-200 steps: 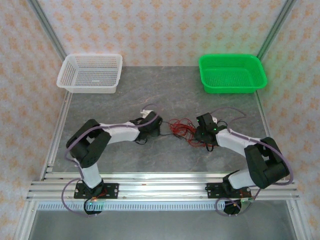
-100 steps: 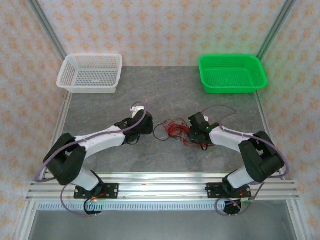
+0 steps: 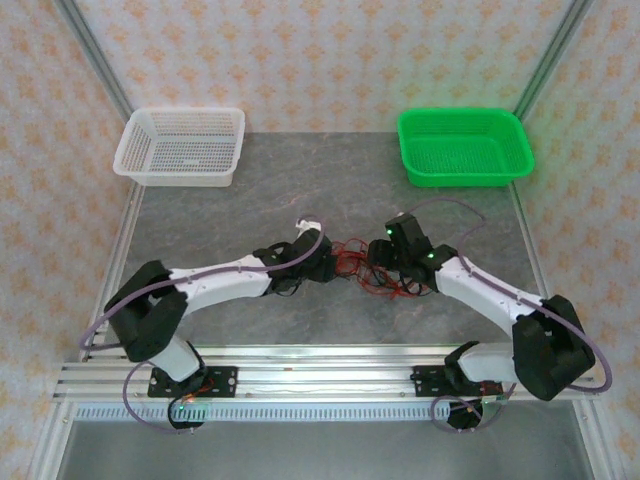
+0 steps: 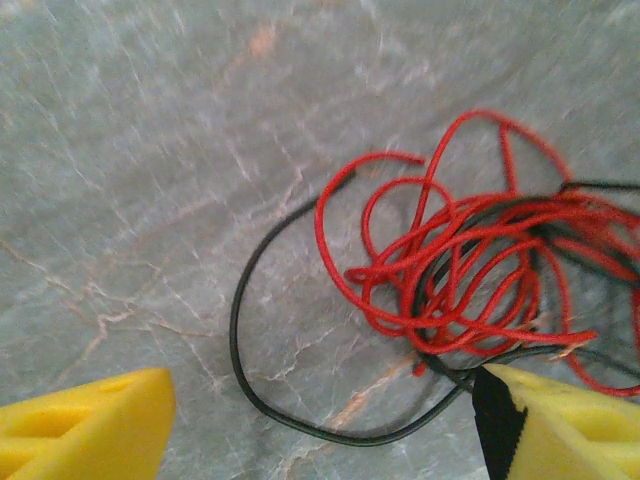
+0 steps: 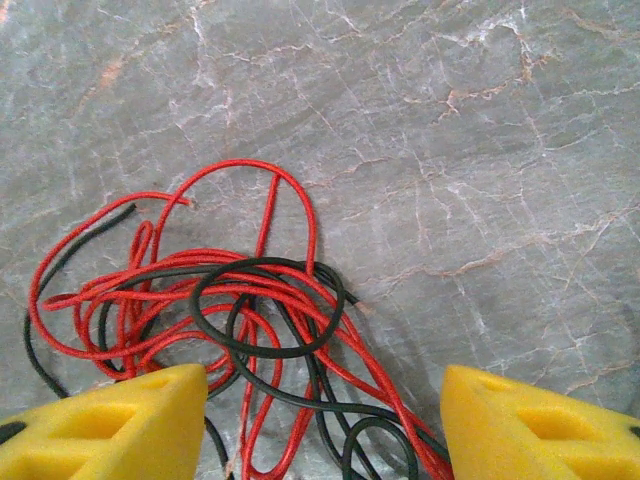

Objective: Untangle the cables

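The cables point(image 3: 360, 264) are a small snarl of thin red and black wires lying on the grey marbled table between my two arms. My left gripper point(image 3: 327, 267) is at the snarl's left edge, my right gripper point(image 3: 380, 256) at its right edge. In the left wrist view the left gripper point(image 4: 325, 432) stands open, a black loop point(image 4: 262, 392) lies between its yellow fingers point(image 4: 88, 425), and the red tangle point(image 4: 462, 268) sits ahead to the right. In the right wrist view the right gripper point(image 5: 325, 428) is open low over the cables point(image 5: 250, 300), with strands running between its fingers point(image 5: 545, 428).
A white mesh basket point(image 3: 182, 147) stands at the back left and a green mesh basket point(image 3: 464, 146) at the back right. Metal frame rails point(image 3: 330, 365) run along the near edge and both sides of the table.
The left gripper has swung back right up to the snarl after pulling away. The right arm has stretched out, its gripper shifting slightly back. The snarl is still about as spread out between them.
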Controlling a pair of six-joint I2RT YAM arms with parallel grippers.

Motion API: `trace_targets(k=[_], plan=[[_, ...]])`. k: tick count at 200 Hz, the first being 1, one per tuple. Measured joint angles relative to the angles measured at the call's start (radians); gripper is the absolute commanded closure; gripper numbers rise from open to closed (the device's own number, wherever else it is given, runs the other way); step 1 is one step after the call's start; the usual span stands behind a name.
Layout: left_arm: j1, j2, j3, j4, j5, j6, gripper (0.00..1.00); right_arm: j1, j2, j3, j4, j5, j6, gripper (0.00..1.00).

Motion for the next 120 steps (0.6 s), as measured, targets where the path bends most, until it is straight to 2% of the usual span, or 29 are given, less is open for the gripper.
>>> trace_targets(k=[50,86,120], plan=[[0.0,0.119,0.002,0.092,0.085,-0.001,0.21,0.0,0.022,-0.018,-0.005,-0.003,0.006,0.27],[0.0,0.185,0.038,0.156,0.103,-0.008,0.24,0.014,0.082,-0.048,-0.005,-0.003,0.004,0.27],[0.0,0.269,0.075,0.212,0.098,-0.025,0.32,0.041,0.142,-0.071,-0.002,-0.002,0.01,0.31]])
